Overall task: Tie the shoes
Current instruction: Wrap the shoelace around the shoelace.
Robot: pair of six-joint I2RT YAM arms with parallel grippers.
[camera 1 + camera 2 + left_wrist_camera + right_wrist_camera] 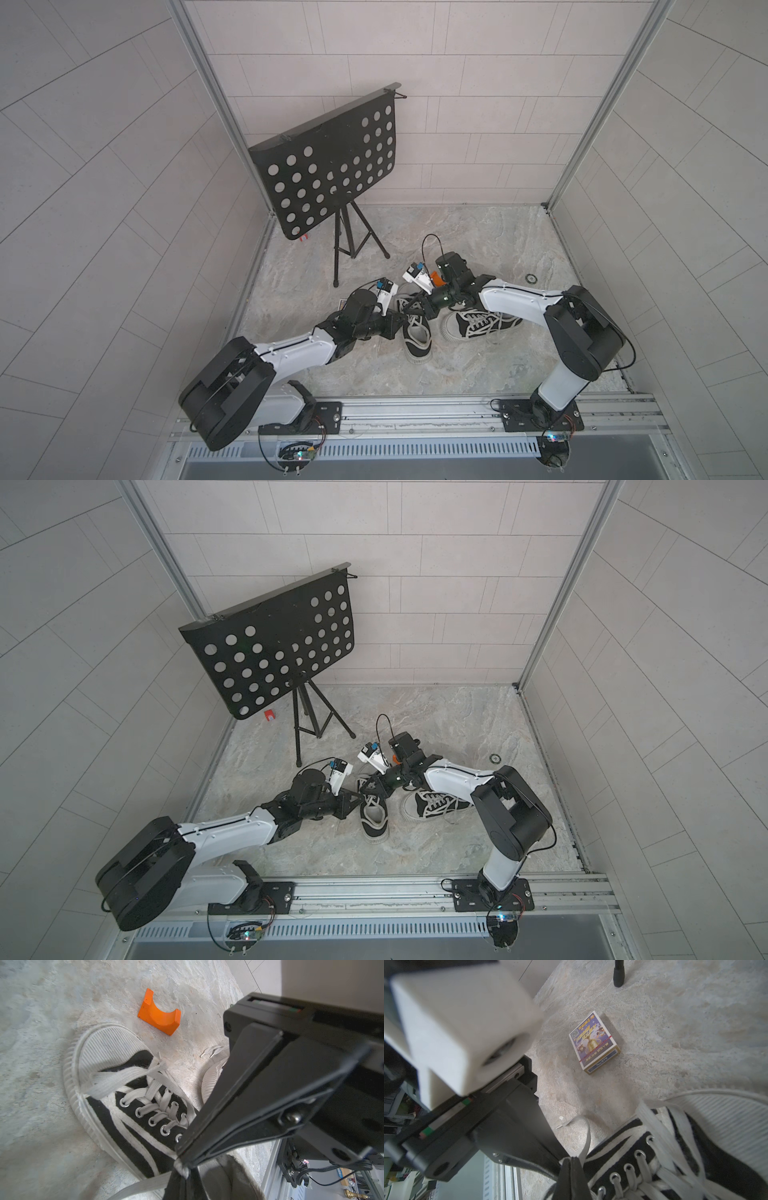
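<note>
Both top views take in the whole scene: two arms reach inward over a marbled surface (457, 232). A shoe (417, 337) lies between them, toe pointing away from the arm bases. The other shoe (478, 326) lies just beside it, partly under the right forearm. There the wrists and cameras cover the first shoe's toe and the fingertips, so only the wrist views show the grips. In the left wrist view the left end effector (182, 1159) has its fingers together over the shoe's opening, by the last eyelets, and a strip of lace (145, 1185) runs up into the tips and is clamped there. In the right wrist view the right end effector (572, 1160) is also closed. It pinches another stretch of lace that arcs over from its tip on the surface, just beside the shoe's eyelet row. An orange block (159, 1014) with a half-round notch lies in plain sight in the left wrist view, near the toe cap; in both top views it is only a sliver behind the right wrist camera. A card box (593, 1043) shows whole in the right wrist view, but only as a corner beside the left arm from above. A music stand (328, 166) stands at the far left, apart from the shoes. A small red thing (270, 716) lies by its plate, seen only from above.
</note>
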